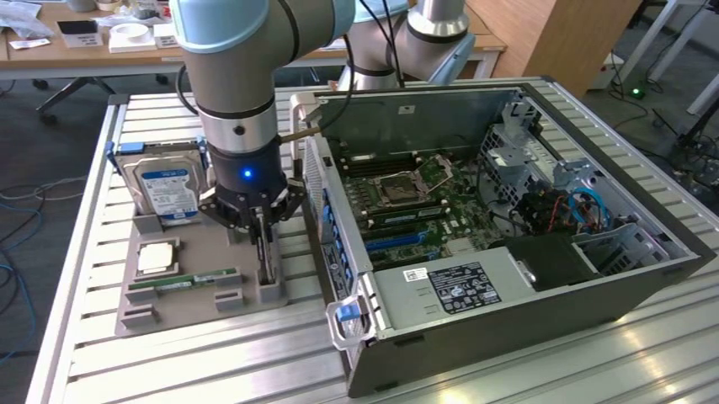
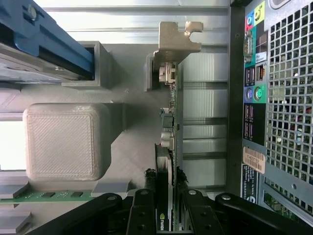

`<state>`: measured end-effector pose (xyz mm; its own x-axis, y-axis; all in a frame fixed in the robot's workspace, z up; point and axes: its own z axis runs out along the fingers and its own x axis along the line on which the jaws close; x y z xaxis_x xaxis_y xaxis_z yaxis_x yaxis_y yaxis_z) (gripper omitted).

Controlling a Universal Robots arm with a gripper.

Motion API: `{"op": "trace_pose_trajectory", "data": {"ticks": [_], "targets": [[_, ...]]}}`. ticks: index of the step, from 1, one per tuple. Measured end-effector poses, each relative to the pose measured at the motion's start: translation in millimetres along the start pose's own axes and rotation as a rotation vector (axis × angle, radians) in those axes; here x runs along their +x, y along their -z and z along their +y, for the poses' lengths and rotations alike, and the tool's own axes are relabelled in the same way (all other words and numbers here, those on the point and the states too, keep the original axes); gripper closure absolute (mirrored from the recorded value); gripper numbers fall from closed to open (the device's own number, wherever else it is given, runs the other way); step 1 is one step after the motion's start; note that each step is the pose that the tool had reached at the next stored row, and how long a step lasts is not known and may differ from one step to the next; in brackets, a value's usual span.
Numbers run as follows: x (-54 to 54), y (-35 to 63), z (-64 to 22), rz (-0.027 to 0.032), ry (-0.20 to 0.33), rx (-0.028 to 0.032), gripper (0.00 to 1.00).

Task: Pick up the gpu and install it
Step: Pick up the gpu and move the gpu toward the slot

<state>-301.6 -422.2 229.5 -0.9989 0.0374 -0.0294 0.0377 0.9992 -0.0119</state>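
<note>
as the exterior view shows, the gripper points straight down onto the gpu, which stands on edge in a grey holder directly beneath it, with the computer case close beside. wrist view: both fingers pinch the gpu between them, one on each face, and its silver bracket sits at the end farthest from the gripper.

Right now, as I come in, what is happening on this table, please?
One robot arm has its end effector closed on the gpu, which stands on edge in a gray holder on the parts tray. The card is not yet lifted out. The open computer case lies beside the tray, its motherboard exposed.
</note>
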Motion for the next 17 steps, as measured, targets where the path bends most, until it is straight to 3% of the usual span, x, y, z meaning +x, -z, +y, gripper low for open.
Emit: {"op": "trace_pose_trajectory", "data": {"ticks": [7,17], "targets": [[0.0,0.6,-0.1,-0.0001,0.000,0.0000,0.74],[-0.6,22.1,-0.3,0.0001,0.000,0.0002,0.74]]}}
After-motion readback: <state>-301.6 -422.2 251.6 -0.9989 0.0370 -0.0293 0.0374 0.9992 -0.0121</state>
